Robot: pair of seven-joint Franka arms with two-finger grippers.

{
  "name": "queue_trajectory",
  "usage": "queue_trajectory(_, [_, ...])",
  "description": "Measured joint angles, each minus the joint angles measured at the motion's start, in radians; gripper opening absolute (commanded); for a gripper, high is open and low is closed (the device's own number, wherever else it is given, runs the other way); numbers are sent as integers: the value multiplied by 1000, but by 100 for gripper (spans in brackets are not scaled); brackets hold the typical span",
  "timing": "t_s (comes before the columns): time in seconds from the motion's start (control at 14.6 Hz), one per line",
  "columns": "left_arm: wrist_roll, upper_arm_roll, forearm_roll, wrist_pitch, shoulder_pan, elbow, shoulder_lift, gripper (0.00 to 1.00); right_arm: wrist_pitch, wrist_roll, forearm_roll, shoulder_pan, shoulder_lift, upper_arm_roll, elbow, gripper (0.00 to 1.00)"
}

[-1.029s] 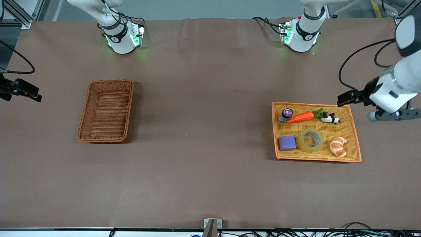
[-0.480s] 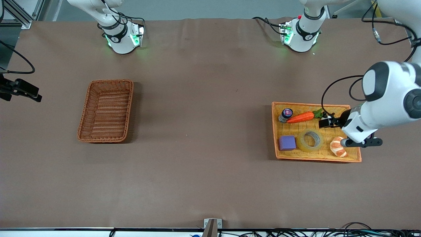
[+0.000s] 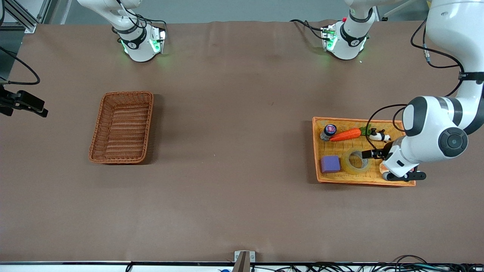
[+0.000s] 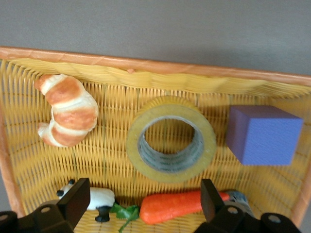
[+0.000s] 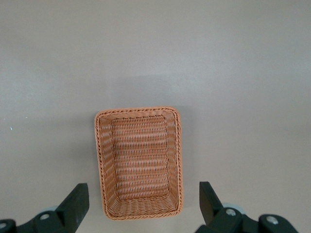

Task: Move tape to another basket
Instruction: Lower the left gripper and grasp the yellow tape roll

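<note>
The tape [image 3: 356, 161], a yellowish ring with a grey core, lies flat in the orange-yellow tray [image 3: 378, 180]. It also shows in the left wrist view [image 4: 171, 141]. My left gripper [image 3: 372, 154] hangs open and empty over the tray, still well above the tape, its fingers spread wide [image 4: 146, 204]. The dark wicker basket [image 3: 97, 128] stands empty toward the right arm's end of the table and shows in the right wrist view [image 5: 99, 160]. My right gripper [image 5: 143, 204] is open and empty, high above the basket, and waits.
In the tray beside the tape lie a purple cube [image 3: 330, 164], a carrot [image 3: 345, 134], a panda figure [image 3: 379, 135], a small jar [image 3: 329, 130] and a croissant [image 4: 65, 111], which the left arm mostly hides in the front view.
My left arm has swung in from the table's end and come over the tray, its gripper now well above the tape. The right arm and all objects have not moved.
</note>
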Motion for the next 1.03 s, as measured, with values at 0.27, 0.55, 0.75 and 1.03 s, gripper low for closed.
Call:
queue_trajectory(0.27, [0, 0, 26, 52, 21, 2, 67, 100, 2, 0, -1, 0, 0, -2, 0, 100])
queue_trajectory(0.55, [-6, 0, 48, 57, 13, 2, 106, 100, 3, 0, -1, 0, 0, -1, 0, 100])
queue_trajectory(0.75, [-23, 0, 52, 75, 15, 2, 136, 100, 3, 0, -1, 0, 0, -1, 0, 100])
queue_trajectory(1.03, [-45, 0, 56, 83, 11, 3, 176, 91, 6, 0, -1, 0, 0, -2, 0, 100])
